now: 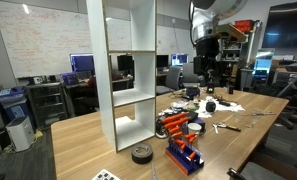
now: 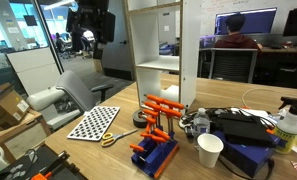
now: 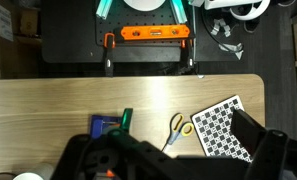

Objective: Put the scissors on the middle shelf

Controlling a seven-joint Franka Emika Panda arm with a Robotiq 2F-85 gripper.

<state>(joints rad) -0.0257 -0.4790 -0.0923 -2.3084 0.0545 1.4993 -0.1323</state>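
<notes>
Your scissors lie flat on the desk, just beside the checkerboard sheet. In the wrist view their long axis runs diagonally, with the yellow handles up-right and the blades pointing down-left. Your hand hangs high above them, well apart, fingers spread wide and gripping nothing. The middle shelf stands off to one side

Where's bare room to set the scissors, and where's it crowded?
The middle shelf looks bare. Open tabletop lies beside the shelf unit, on the side away from the orange-blue rack. Crowded: from rack and tape roll to the cup.
</notes>
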